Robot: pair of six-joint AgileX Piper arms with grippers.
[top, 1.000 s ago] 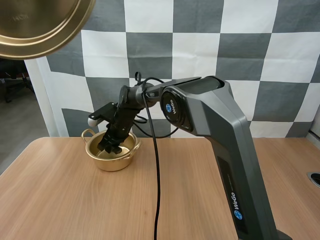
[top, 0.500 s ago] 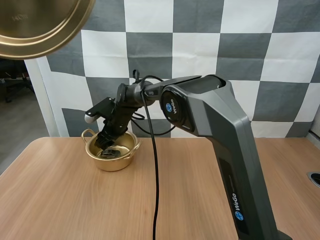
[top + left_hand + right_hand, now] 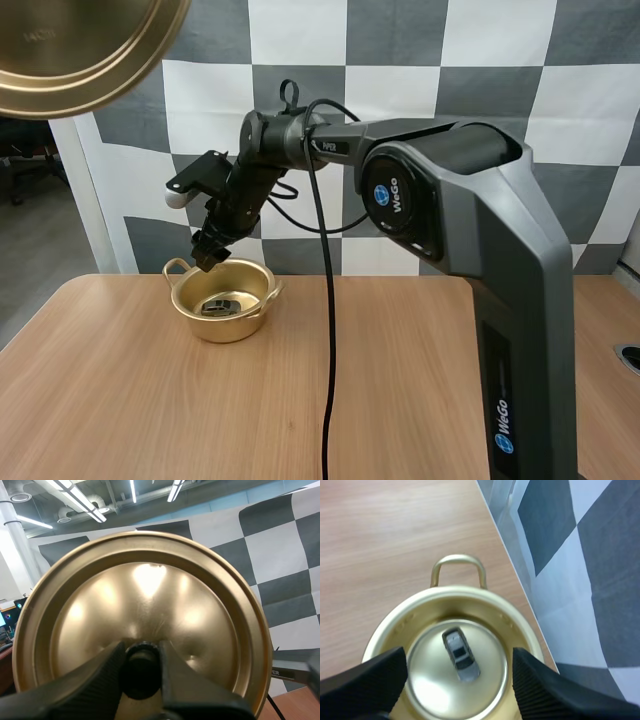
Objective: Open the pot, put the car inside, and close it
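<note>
Gold pot (image 3: 222, 324) stands open on the table (image 3: 120, 400), and the car (image 3: 460, 655) lies flat on its floor, so only the closing looks left. Right gripper (image 3: 206, 256) hangs just above the rim, fingers spread wide and empty, letting the car rest where it dropped. Left gripper (image 3: 141, 666) pinches the lid (image 3: 145, 595) by its knob (image 3: 141, 675), held high, I'd say to keep clear of the other arm. 1 second ago the right fingers were down inside the pot; now they're up and out, and the lid hasn't budged.
</note>
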